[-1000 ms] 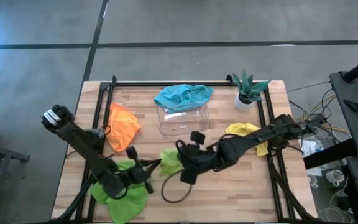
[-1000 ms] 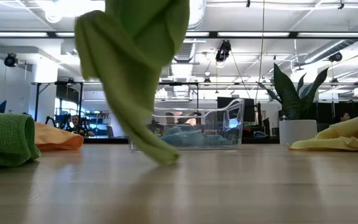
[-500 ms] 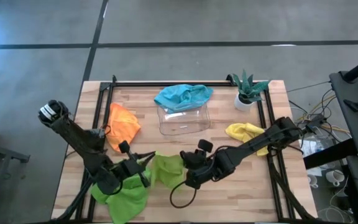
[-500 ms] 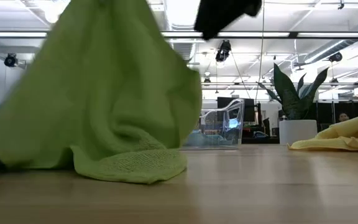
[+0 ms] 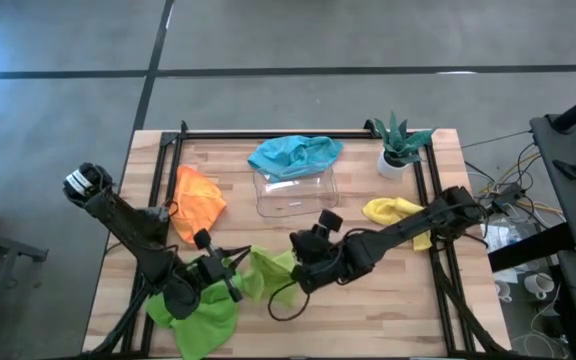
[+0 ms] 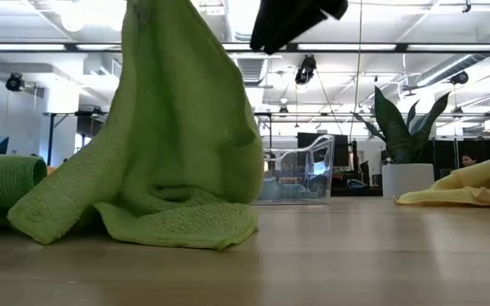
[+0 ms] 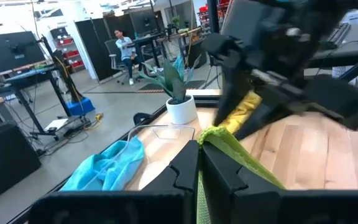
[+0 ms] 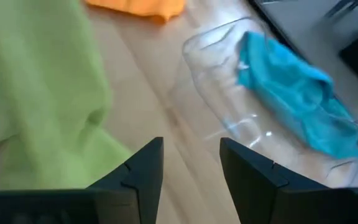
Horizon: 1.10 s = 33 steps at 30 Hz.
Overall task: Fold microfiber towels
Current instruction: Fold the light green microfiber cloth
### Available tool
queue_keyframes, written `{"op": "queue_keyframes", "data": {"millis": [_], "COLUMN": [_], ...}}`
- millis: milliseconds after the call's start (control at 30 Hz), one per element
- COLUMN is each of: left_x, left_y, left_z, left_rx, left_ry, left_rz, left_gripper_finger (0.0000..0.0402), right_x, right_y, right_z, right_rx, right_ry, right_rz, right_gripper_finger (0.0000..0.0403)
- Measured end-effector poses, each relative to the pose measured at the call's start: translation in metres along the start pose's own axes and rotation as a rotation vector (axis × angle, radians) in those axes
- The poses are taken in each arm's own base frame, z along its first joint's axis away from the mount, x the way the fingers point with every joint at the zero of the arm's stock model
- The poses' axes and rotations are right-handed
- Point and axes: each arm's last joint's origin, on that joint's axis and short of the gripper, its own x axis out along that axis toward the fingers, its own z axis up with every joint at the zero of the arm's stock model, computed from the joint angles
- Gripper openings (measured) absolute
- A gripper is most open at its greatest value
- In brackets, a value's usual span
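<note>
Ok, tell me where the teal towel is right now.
In the high view the teal towel lies at the table's far edge, near the middle, draped over the clear plastic tray, between the orange towel and the potted plant.

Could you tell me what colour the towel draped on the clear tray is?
Teal blue towel; the high view shows it best.

Clear tray (image 5: 298, 193) mid-table, potted plant (image 5: 400, 142) far-right corner.

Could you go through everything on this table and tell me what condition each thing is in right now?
Held lime green towel: pinched by the left claw, partly lifted, bottom bunched on the table.
Second lime green towel: crumpled.
Orange towel: crumpled.
Teal towel: draped over the tray.
Yellow towel: crumpled.
Clear tray: upright.
Potted plant: upright.
Right claw: open, empty.
</note>
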Motion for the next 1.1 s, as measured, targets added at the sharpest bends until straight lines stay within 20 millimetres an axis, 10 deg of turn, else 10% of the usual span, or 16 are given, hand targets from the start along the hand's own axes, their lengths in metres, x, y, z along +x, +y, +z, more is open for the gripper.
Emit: {"op": "queue_keyframes", "data": {"millis": [600, 1100], "left_x": [-0.001, -0.003], "left_y": [0.006, 0.014], "left_z": [0.007, 0.016], "left_rx": [-0.014, 0.017], "left_ry": [-0.008, -0.014], "left_rz": [0.009, 0.008], "left_gripper_finger": [0.0, 0.0], "right_x": [0.02, 0.037], "right_y": [0.033, 0.035], "right_z": [-0.043, -0.028], "right_rx": [0.074, -0.074], "right_ry": [-0.043, -0.112], "right_rz": [0.154, 0.15], "right_gripper_finger": [0.0155, 0.0155]}}
